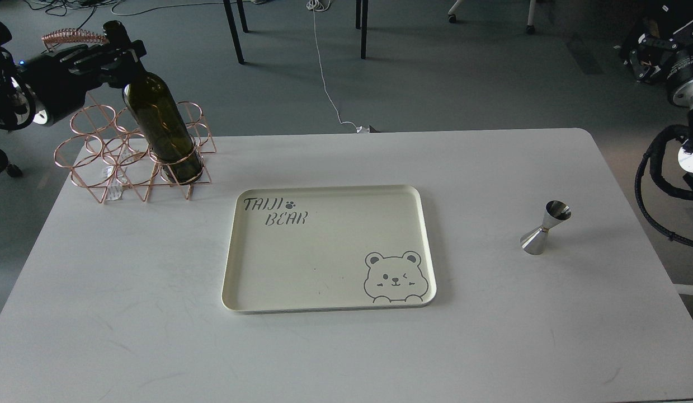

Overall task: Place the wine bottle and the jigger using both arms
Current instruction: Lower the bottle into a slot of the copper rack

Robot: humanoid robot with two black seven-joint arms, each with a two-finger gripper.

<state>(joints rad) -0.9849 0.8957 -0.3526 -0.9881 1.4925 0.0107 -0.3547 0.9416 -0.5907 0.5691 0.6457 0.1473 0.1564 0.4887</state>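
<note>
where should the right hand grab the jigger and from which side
Take the jigger at its narrow waist, coming from its right, the right arm's side. It stands upright and alone on the table, and the flared cups above and below the waist should keep it from slipping.

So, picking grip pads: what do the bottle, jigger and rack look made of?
Wine bottle: dark green glass, glossy highlights. Jigger: polished metal, probably steel, mirror reflections. Rack: thin copper-coloured metal wire, shiny.
</note>
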